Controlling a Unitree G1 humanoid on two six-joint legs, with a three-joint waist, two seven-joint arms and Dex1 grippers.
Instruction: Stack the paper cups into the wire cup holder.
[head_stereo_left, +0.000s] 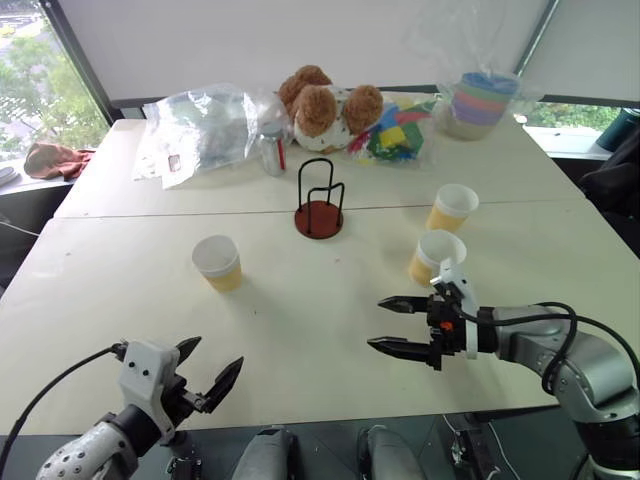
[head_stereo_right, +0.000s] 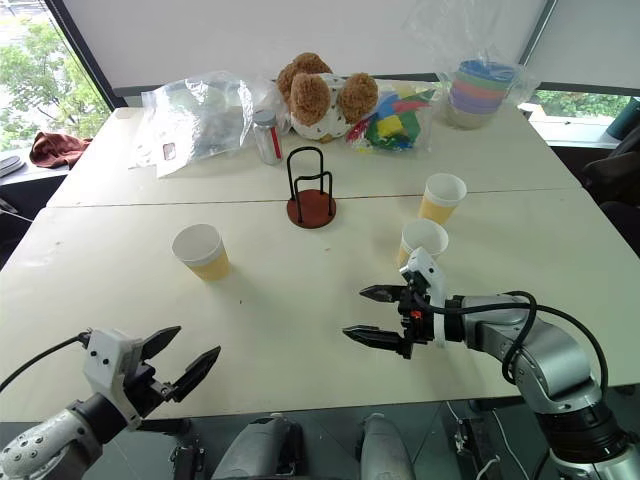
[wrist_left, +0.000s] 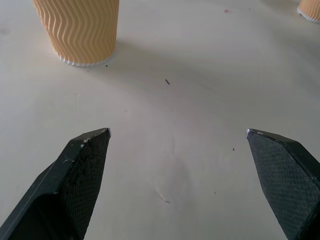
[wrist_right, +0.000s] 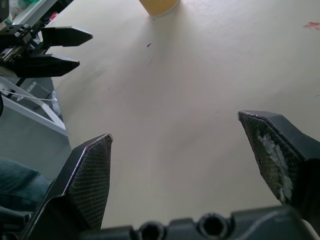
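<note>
Three paper cups stand upright on the cream table: one (head_stereo_left: 218, 262) at the left middle, one (head_stereo_left: 452, 207) at the right, and a third (head_stereo_left: 434, 255) just nearer than that. The wire cup holder (head_stereo_left: 319, 201), black loops on a dark red disc, stands empty at the table's middle. My right gripper (head_stereo_left: 392, 324) hovers open over the table, just in front of the nearest right cup, its fingers pointing left. At the table's near left edge my left gripper (head_stereo_left: 210, 365) is open and holds nothing. The left cup's ribbed base (wrist_left: 80, 30) sits ahead of the left fingers.
Along the far side lie a clear plastic bag (head_stereo_left: 195, 130), a small bottle (head_stereo_left: 271, 150), a teddy bear (head_stereo_left: 325, 105), coloured blocks (head_stereo_left: 395, 132) and wrapped pastel bowls (head_stereo_left: 480, 102). A seam (head_stereo_left: 200, 214) runs across the table.
</note>
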